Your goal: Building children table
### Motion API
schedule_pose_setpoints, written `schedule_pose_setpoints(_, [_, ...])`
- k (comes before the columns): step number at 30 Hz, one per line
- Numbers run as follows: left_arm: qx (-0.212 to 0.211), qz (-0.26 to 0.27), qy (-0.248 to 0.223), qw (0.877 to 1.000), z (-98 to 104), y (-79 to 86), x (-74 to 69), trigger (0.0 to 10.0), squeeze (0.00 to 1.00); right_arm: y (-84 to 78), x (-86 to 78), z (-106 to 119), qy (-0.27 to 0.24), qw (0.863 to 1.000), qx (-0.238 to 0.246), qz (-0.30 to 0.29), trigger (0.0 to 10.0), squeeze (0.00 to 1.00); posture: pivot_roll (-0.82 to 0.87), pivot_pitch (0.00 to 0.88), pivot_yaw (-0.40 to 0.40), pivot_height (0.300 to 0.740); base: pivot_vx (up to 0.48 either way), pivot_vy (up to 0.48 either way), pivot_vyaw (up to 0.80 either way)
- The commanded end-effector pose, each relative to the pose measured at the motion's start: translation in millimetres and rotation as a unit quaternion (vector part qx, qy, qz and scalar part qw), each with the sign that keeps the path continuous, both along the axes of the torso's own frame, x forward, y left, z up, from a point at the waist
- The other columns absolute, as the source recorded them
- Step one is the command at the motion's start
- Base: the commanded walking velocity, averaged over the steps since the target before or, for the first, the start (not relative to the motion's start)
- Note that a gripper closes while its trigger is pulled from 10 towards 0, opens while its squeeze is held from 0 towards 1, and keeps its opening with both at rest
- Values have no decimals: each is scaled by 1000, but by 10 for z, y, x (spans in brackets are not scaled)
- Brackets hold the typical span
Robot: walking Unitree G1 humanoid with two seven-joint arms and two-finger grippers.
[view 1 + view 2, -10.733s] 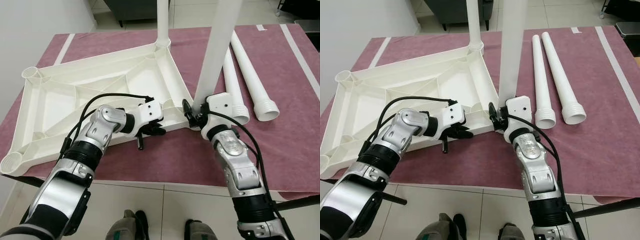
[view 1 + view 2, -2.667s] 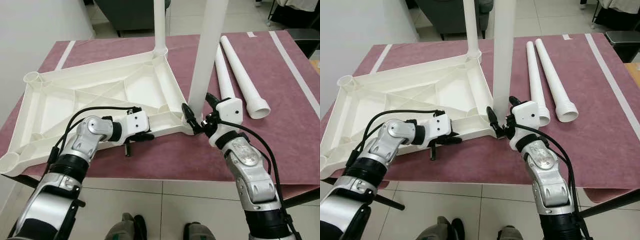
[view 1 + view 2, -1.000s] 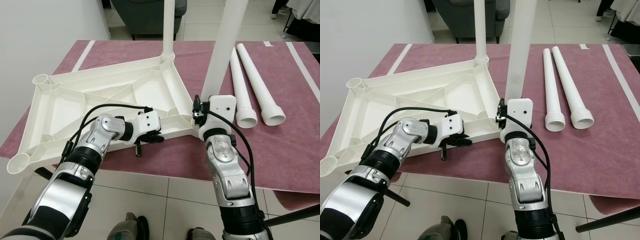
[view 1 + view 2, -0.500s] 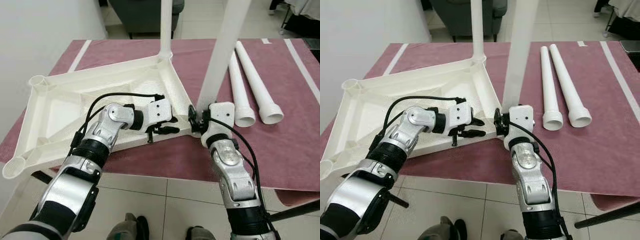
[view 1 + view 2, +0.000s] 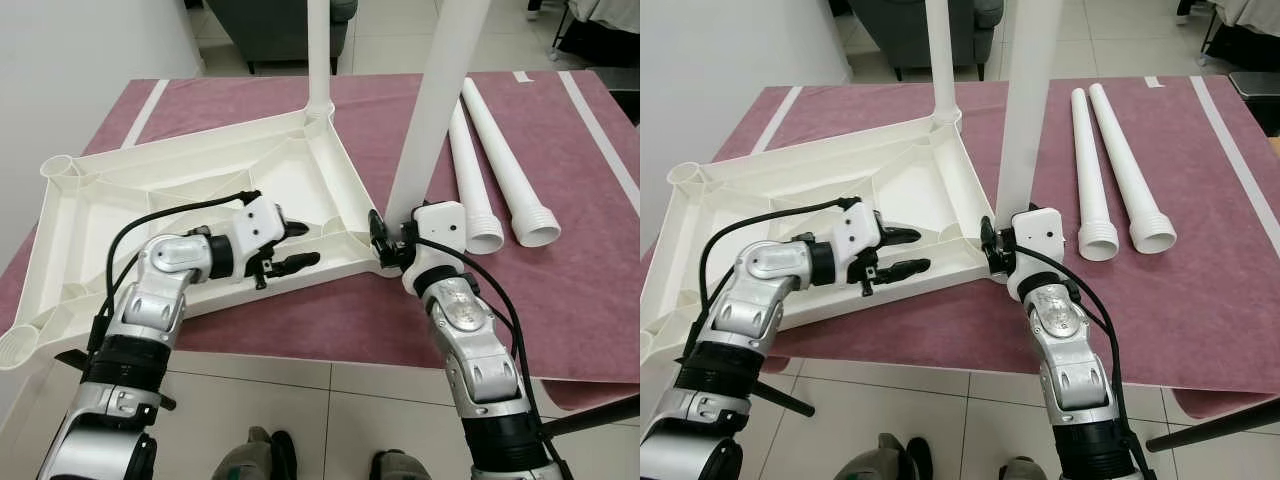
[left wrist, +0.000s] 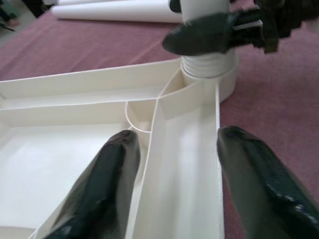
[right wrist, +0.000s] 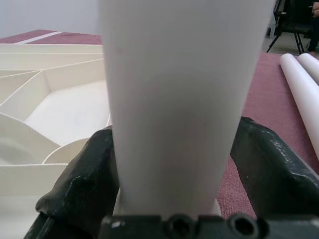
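- The white plastic tabletop [image 5: 200,190] lies upside down on the maroon cloth, its ribbed underside facing up, with round sockets at the corners
- One white leg [image 5: 318,45] stands upright in the far corner socket
- A second, thicker-looking white leg [image 5: 430,120] stands upright at the near right corner, its threaded base seated in the socket [image 6: 207,67]
- Two loose white legs [image 5: 490,150] lie flat side by side on the cloth to the right of the tabletop, open ribbed ends toward the robot, apart from the tabletop
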State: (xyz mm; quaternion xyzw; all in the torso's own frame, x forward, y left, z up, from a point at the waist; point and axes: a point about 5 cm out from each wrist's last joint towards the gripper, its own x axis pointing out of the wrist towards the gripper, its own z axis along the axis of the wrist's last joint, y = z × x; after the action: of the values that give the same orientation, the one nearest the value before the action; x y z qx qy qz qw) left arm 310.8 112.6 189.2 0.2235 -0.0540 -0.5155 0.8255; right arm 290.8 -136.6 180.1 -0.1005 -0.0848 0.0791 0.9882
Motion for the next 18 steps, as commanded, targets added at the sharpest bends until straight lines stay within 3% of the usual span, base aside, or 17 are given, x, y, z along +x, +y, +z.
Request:
schedule_pose_setpoints(1, [-25, 92, -10, 995, -10, 96, 25, 10000, 886, 52, -22, -47, 8, 1000, 6, 13, 10000, 0, -49, 145, 140, 740, 0, 0, 0])
schedule_pose_setpoints(2, [-25, 92, -10, 995, -10, 96, 25, 10000, 886, 52, -22, -47, 8, 1000, 6, 13, 10000, 0, -49, 145, 140, 740, 0, 0, 0])
schedule_pose_setpoints(3, [-33, 111, 5, 993, -48, 109, -11, 10000, 0, 67, -30, -53, 9, 1000, 8, 15, 10000, 0, -49, 146, 138, 740, 0, 0, 0])
schedule_pose_setpoints(6, [-39, 127, 17, 991, -79, 119, -37, 10000, 0, 77, -35, -57, 9, 1000, 9, 16, 10000, 0, -49, 146, 138, 740, 0, 0, 0])
schedule_pose_setpoints(7, [-42, 143, 32, 988, -125, 133, -74, 10000, 1000, 87, -42, -65, 11, 1000, 11, 17, 10000, 0, -49, 146, 138, 740, 0, 0, 0])
schedule_pose_setpoints(10, [-37, 162, 41, 985, -170, 154, -100, 10000, 1000, 93, -47, -75, 12, 1000, 12, 18, 10000, 0, -45, 145, 136, 740, 0, 0, 0])
schedule_pose_setpoints(11, [-29, 174, 48, 983, -193, 174, -124, 10000, 0, 96, -51, -82, 13, 1000, 13, 19, 10000, 0, -45, 145, 136, 740, 0, 0, 0])
schedule_pose_setpoints(15, [-19, 198, 62, 978, -221, 216, -121, 10000, 0, 102, -54, -87, 14, 1000, 14, 21, 10000, 0, -44, 144, 136, 740, 0, 0, 0])
schedule_pose_setpoints(18, [-2, 250, 87, 964, -262, 279, -110, 10000, 0, 107, -51, -89, 13, 1000, 15, 22, 10000, 0, -46, 141, 140, 740, 0, 0, 0])
